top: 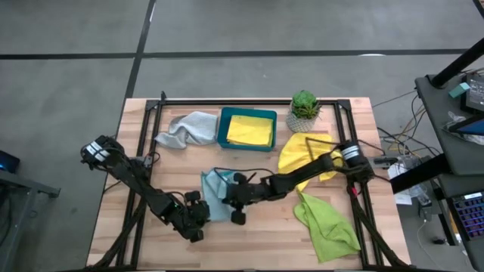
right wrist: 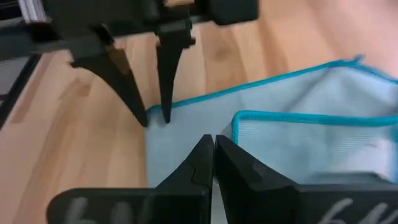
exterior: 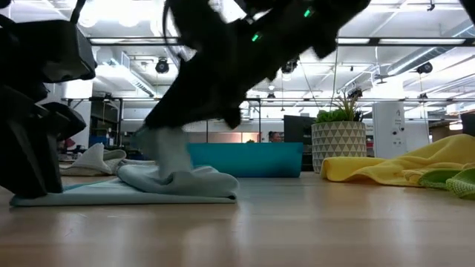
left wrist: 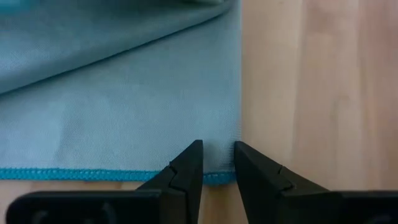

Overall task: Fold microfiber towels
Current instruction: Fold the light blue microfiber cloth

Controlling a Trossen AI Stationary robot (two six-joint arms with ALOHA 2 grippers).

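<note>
A light blue towel lies partly folded on the table's near middle. My left gripper stands at its near corner, fingers a little apart. My right gripper is shut on a raised part of the same towel, which rises from the table in the low view. A grey towel lies crumpled at the far left. One yellow towel lies folded in the teal tray, and another lies loose at the right. A lime green towel lies at the near right. My left gripper sets both fingertips down on the blue towel's corner, by its teal hem, slanting down from the far left. That corner lies flat on the table under them. My right gripper holds a turned-over layer of the blue towel near its hemmed corner, slanting down from the table's right. Its own fingers hide the exact spot. That part is lifted while the rest lies on the table.
A small potted plant stands at the far right beside the tray. A black frame runs along the table's far edge and down both sides. Bare wood lies along the near edge between the two arms.
</note>
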